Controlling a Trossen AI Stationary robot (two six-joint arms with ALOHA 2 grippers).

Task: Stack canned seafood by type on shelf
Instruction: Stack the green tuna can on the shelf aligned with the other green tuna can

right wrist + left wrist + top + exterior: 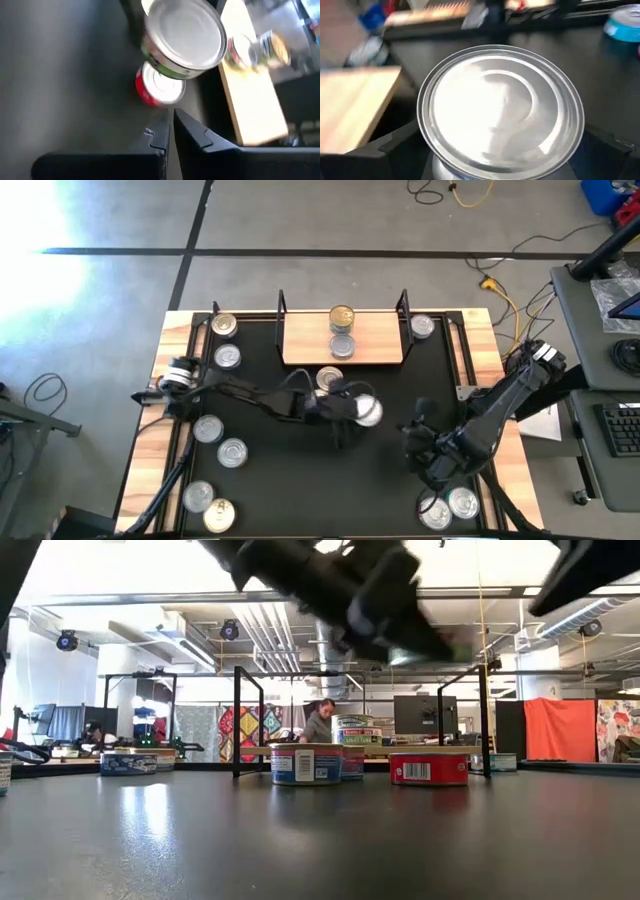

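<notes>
My left gripper point(362, 412) reaches over the table's middle and is shut on a silver-lidded tin point(500, 107) with a green side label point(170, 67). A red-labelled tin point(330, 378) stands on the table just beyond it, in front of the shelf. The light-wood shelf point(375, 338) with black wire posts sits at the far edge and carries a gold-lidded tin point(342, 317) and a silver-lidded one point(342, 347). My right gripper point(170, 131) hovers shut over the table's right near part, touching nothing. My left gripper pinches the silver-lidded tin by its side wall, one finger point(395, 145) on each side below the lid's rim point(427, 127). The fingers come level from the table's left. The tin is upright and lifted clear of the table, above and beside the red-labelled tin point(157, 87).
Several tins stand along the table's left side point(229, 357) point(208, 428) point(232, 452) and near left corner point(198, 496). One tin point(422, 326) is right of the shelf, two point(435, 510) point(462, 502) at the near right. A person point(320, 722) sits in the room beyond.
</notes>
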